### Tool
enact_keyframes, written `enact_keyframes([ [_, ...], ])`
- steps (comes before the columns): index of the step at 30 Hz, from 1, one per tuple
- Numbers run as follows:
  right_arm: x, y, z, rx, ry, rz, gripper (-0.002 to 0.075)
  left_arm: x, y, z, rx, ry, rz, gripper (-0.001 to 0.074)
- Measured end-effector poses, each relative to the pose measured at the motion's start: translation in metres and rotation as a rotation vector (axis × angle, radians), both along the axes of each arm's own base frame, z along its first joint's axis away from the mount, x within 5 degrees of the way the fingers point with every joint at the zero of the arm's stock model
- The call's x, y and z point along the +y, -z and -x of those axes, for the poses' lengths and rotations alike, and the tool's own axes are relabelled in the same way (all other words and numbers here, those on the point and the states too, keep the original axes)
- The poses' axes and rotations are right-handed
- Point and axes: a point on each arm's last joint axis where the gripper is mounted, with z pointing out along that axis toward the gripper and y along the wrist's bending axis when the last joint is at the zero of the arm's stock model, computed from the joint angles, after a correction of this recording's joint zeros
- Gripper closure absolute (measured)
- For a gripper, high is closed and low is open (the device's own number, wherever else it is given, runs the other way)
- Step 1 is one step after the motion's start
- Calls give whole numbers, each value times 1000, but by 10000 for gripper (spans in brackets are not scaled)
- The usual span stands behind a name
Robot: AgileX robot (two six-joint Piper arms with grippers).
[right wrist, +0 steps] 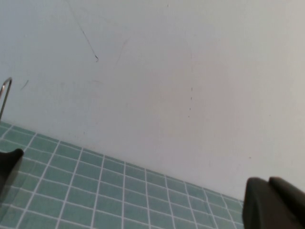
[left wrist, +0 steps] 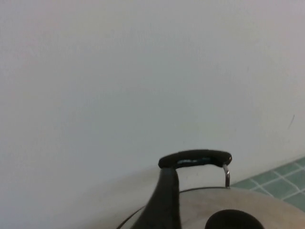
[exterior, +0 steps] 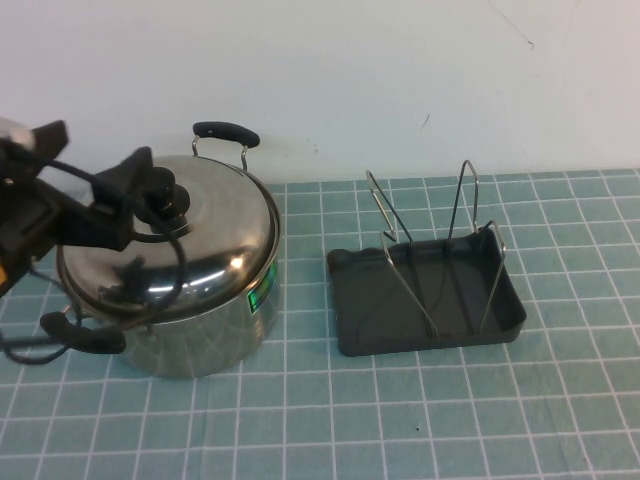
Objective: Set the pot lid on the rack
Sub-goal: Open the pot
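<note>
Grasp step in hand: left gripper [exterior: 160,195] sits at the knob of the pot lid [exterior: 190,245], which rests on the pot [exterior: 205,330]; open, not yet gripping. Right gripper [right wrist: 138,210] is shut, off-table (parked, apparently). Next: lift, carry to the rack [exterior: 430,295] and slot the lid between the wire loops.

Steel pot lid [exterior: 200,225] on pot; wire rack [exterior: 430,290] just right.

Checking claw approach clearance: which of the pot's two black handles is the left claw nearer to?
The near-side black handle, at the steel pot's front-left under the left arm. The far handle is beyond the lid knob, where the left claw sits. Right claw shut, parked.
</note>
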Motion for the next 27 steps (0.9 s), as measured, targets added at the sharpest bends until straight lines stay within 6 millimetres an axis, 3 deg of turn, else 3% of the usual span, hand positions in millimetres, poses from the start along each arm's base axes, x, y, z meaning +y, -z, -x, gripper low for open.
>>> enact_keyframes([
  [5,0,0,0,0,0,-2,727,-4,22,-32,78,44,-37,86],
  [8,0,0,0,-1,-1,-23,727,-4,33,-42,119,49,-36,115],
  [16,0,1,0,2,-1,-35,727,-5,49,-49,161,58,-47,274],
  [23,0,1,0,1,-2,-37,727,-21,51,-50,138,79,-124,404],
  [27,0,1,0,1,-2,-37,727,-27,51,-50,133,81,-146,403],
])
